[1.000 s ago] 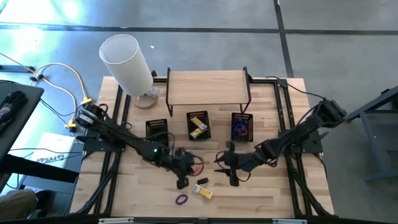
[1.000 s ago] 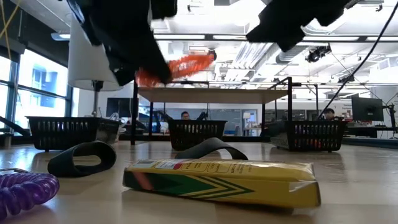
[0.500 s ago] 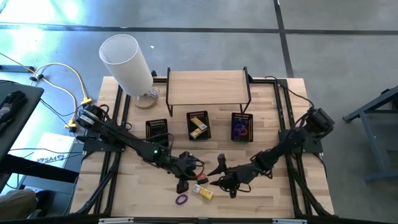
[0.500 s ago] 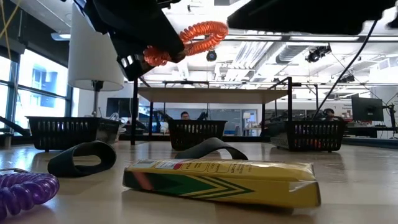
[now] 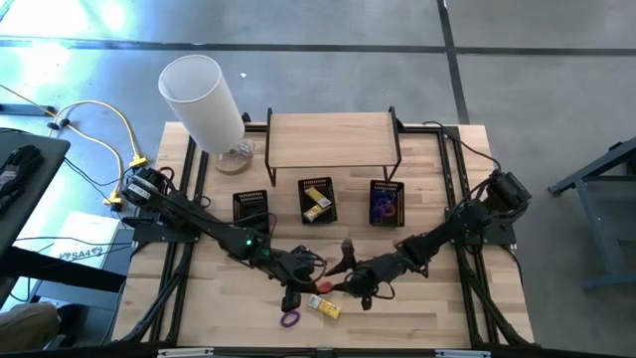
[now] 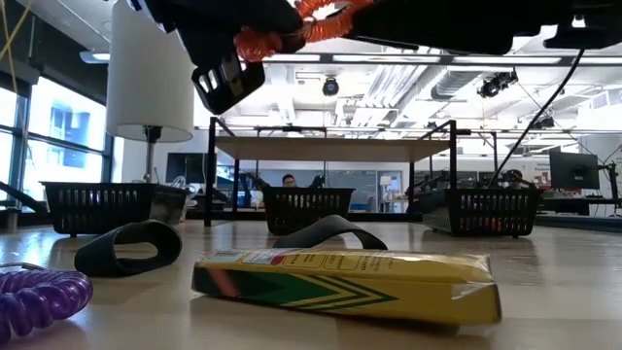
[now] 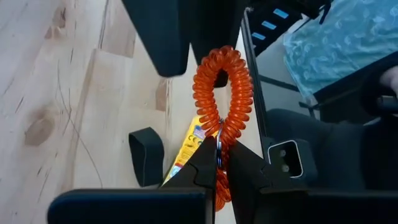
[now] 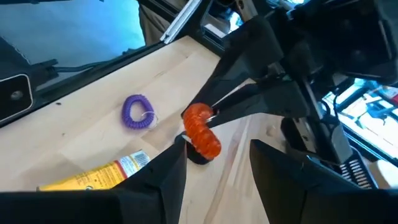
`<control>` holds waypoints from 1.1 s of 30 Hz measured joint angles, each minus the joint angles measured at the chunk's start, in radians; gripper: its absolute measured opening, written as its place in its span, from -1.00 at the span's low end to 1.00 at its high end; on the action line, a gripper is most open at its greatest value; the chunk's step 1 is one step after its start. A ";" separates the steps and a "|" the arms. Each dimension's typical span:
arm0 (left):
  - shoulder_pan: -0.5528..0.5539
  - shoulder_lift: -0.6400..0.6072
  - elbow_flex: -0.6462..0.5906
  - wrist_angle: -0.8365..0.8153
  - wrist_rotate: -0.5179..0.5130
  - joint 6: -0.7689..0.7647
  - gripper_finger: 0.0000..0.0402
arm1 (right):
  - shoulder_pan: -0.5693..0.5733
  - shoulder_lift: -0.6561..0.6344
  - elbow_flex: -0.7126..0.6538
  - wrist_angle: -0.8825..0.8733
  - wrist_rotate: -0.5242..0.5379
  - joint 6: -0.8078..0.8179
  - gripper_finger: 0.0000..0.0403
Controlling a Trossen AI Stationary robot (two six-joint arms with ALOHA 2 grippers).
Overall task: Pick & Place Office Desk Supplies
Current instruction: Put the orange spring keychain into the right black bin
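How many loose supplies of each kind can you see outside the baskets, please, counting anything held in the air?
Black loops: 2
Yellow box: 1
Purple coil: 1
Orange coil, held up by the left gripper: 1
Total: 5

I see the wooden desk bearing three black baskets, a yellow box, a purple coil and a shelf.
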 joint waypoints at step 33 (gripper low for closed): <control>0.030 0.013 0.002 -0.003 -0.149 0.044 -0.74 | -0.001 -0.002 0.000 -0.036 -0.009 -0.057 -0.91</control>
